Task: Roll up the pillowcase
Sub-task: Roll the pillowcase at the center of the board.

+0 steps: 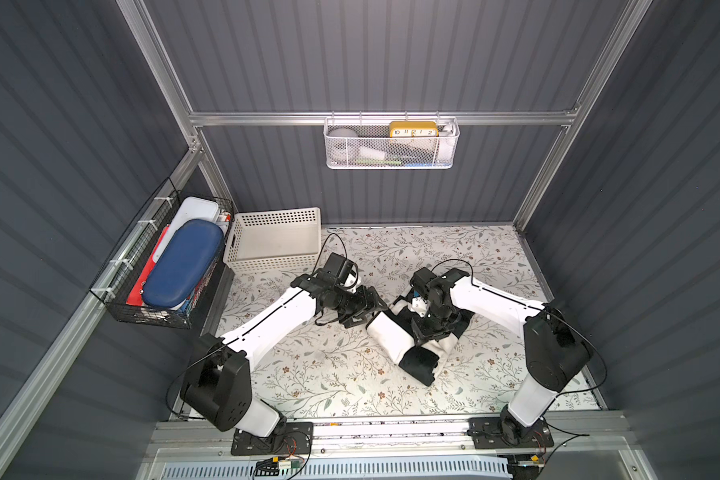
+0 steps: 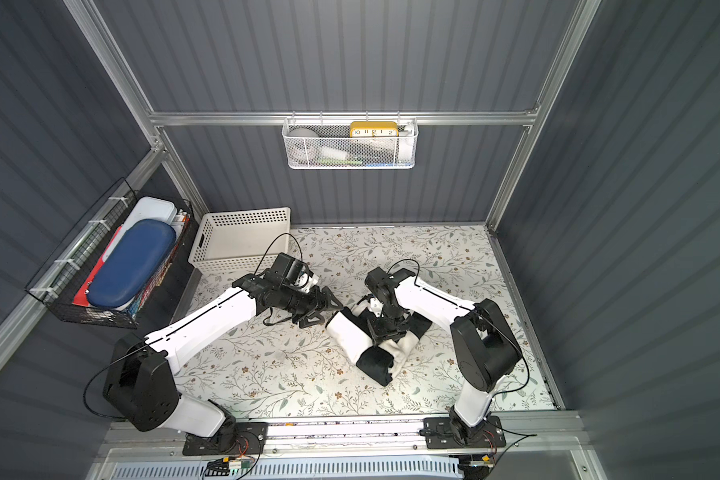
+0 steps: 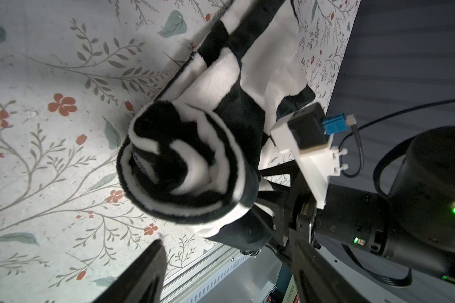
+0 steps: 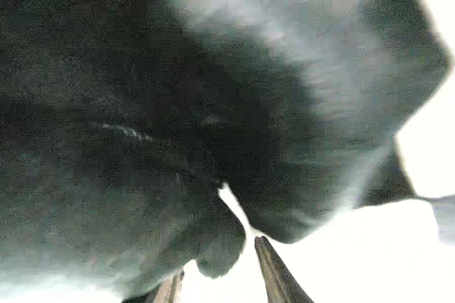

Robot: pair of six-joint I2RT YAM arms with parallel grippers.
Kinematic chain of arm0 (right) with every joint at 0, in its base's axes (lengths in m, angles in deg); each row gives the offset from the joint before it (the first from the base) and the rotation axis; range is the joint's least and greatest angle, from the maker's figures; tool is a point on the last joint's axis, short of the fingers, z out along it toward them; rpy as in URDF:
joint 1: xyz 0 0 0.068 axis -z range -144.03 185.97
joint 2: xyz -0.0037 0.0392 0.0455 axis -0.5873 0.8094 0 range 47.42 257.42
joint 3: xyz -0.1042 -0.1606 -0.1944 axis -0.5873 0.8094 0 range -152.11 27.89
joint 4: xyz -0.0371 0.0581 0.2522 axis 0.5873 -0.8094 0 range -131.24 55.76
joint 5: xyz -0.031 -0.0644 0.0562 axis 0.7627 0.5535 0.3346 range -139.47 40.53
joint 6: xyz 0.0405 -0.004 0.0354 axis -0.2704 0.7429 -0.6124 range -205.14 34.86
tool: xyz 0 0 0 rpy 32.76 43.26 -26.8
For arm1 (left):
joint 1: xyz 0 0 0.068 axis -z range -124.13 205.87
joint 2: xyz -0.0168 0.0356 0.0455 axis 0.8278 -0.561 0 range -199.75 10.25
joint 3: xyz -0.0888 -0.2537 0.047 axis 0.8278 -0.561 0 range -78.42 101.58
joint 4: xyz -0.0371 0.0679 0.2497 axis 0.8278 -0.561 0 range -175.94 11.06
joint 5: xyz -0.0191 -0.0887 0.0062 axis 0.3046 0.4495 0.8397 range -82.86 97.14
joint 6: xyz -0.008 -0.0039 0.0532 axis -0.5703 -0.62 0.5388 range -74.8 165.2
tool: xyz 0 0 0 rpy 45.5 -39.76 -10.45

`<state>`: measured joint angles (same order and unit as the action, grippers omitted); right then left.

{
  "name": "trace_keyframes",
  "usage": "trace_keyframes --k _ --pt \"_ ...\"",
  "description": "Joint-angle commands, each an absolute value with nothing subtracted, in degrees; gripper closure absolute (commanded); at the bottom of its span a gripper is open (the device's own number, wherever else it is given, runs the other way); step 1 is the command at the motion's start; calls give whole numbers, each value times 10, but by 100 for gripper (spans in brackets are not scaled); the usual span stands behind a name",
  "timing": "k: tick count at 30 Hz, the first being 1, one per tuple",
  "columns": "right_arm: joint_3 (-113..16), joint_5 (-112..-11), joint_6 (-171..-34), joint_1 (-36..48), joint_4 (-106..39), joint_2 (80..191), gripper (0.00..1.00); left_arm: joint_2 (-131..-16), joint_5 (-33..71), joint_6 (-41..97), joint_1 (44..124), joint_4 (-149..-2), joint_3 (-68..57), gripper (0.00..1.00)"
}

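Observation:
The pillowcase (image 1: 391, 338) (image 2: 350, 338), plush with black and white squares, lies as a thick roll slanting across the floral table cover, right of centre. The left wrist view looks into its spiral end (image 3: 192, 162). My left gripper (image 1: 371, 313) (image 2: 325, 311) (image 3: 229, 262) stands open beside the roll's far left end, with nothing between its fingers. My right gripper (image 1: 425, 337) (image 2: 385, 336) points down onto the middle of the roll. In the right wrist view its fingers (image 4: 271, 262) stand apart around a loose dark fold of the pillowcase (image 4: 142, 131), and the gripper (image 4: 220, 257) is open.
A white perforated basket (image 1: 273, 245) stands at the table's back left corner. A black wire basket (image 1: 142, 307) with a blue case hangs on the left wall. A white mesh basket (image 1: 391, 160) with a yellow clock hangs on the back wall. The floral table cover (image 1: 329, 374) shows in front of the roll.

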<state>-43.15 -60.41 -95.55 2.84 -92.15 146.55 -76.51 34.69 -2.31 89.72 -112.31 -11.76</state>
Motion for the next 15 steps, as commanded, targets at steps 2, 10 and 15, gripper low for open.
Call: trace_keyframes --k 2,10,15 --pt "-441 -473 -968 39 -935 1471 51 -744 335 -20 907 -1137 -116 24" --pt "-447 -481 -972 42 -926 1477 51 -830 361 -10 942 -1096 -77 33" --pt "-444 -493 -974 41 -915 1479 51 -884 355 -5 950 -1100 -32 33"
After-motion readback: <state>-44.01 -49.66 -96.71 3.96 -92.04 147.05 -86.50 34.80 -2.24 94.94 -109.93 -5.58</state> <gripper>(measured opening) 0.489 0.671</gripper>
